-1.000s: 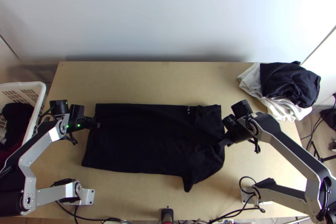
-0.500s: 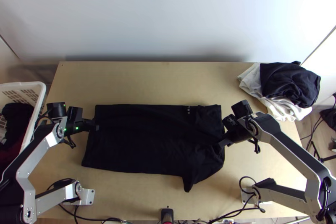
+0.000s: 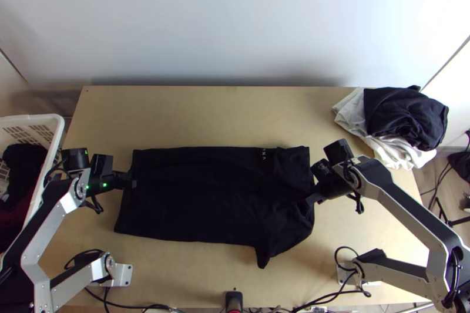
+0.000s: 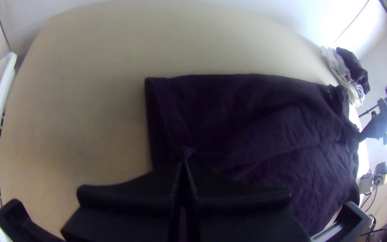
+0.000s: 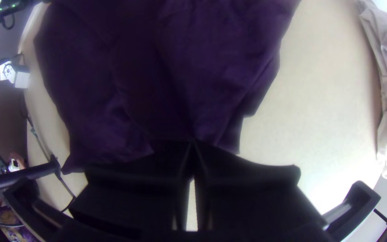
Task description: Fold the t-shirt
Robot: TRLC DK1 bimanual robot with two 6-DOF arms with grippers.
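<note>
A: One table [image 3: 205, 113], one black t-shirt [image 3: 194, 213] lying long across its middle, looks folded lengthwise. How'll it handle?

B: Light, soft, floppy. No stiffness, so one-point lifts sag. Not fragile; layers probably slip.

A: Grippers?

B: Both pinching cloth. Left gripper [image 4: 184, 162] has the left end, which looks like the hem. Right gripper [image 5: 192, 142] has the bunched right end.

A: Good holds?

B: Left, okay, but it's mid-edge, so corners could droop. Better at the far and near corners of that end, all layers together. Right is riskier: creased, might catch just one layer.

A: Loose bits?

B: Flap [image 3: 264, 254], near side toward the right, probably a sleeve. Tuck it before folding across. Small print [image 3: 263, 154] sits by the far edge, right part.
</note>
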